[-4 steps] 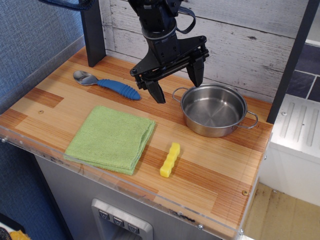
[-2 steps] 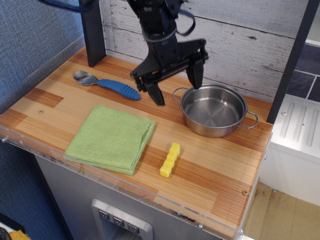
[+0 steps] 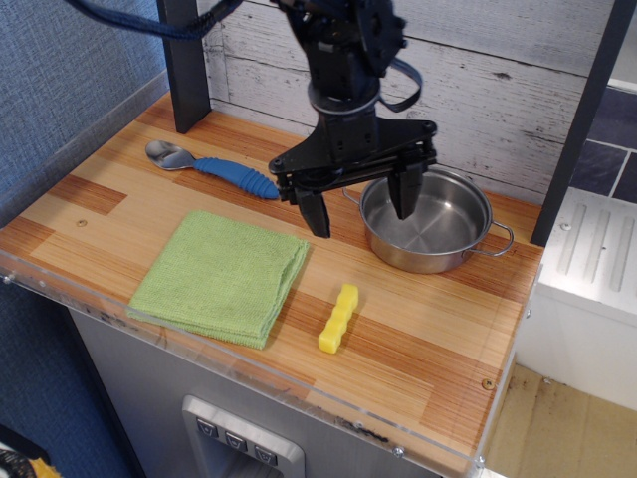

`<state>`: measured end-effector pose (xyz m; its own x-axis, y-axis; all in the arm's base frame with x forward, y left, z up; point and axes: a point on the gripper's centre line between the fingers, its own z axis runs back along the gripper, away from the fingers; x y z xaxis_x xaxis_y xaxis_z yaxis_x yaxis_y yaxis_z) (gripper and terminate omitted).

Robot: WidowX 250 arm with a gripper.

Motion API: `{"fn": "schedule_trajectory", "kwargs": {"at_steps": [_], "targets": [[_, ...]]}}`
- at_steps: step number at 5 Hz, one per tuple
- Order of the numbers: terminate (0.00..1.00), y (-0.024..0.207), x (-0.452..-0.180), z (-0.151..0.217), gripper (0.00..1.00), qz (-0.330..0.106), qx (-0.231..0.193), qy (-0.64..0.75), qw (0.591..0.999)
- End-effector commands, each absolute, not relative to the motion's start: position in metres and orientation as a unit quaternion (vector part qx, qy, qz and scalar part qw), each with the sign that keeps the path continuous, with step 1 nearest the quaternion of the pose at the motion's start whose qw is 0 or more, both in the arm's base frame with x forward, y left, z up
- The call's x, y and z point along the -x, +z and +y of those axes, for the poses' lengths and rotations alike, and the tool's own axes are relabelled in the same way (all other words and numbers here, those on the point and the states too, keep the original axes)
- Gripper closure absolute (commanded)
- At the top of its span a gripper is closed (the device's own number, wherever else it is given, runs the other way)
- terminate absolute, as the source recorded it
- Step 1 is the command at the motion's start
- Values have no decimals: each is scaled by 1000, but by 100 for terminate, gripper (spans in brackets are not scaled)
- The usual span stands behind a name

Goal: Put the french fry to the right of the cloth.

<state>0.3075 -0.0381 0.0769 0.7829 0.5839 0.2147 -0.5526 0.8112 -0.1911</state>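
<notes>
The yellow crinkle-cut french fry [image 3: 338, 319] lies on the wooden counter just right of the light green folded cloth [image 3: 221, 274], near the front edge. My black gripper [image 3: 362, 209] hangs open and empty above the counter, behind the fry. One finger [image 3: 318, 211] is over the wood by the cloth's far right corner. The other finger [image 3: 406, 195] is over the steel pot. The gripper touches nothing.
A steel pot [image 3: 426, 219] with two handles stands at the back right. A blue-handled spoon [image 3: 214, 166] lies at the back left. A dark post [image 3: 184, 60] rises at the back left. The counter's front edge [image 3: 299, 383] has a clear plastic lip.
My gripper has moved right and forward, and come lower, from above the pot's left handle to a spot nearer the fry. It stays open. The fry, cloth, pot and spoon have not moved.
</notes>
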Motion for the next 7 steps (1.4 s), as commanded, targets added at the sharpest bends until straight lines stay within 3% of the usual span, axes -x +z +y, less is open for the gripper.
{"fn": "schedule_trajectory", "kwargs": {"at_steps": [1, 3, 7], "targets": [[0, 76, -294, -61, 0, -146, 37, 243, 958], [0, 50, -276, -56, 0, -108, -3, 214, 971], [0, 11, -275, -51, 0, -76, -29, 184, 980]]}}
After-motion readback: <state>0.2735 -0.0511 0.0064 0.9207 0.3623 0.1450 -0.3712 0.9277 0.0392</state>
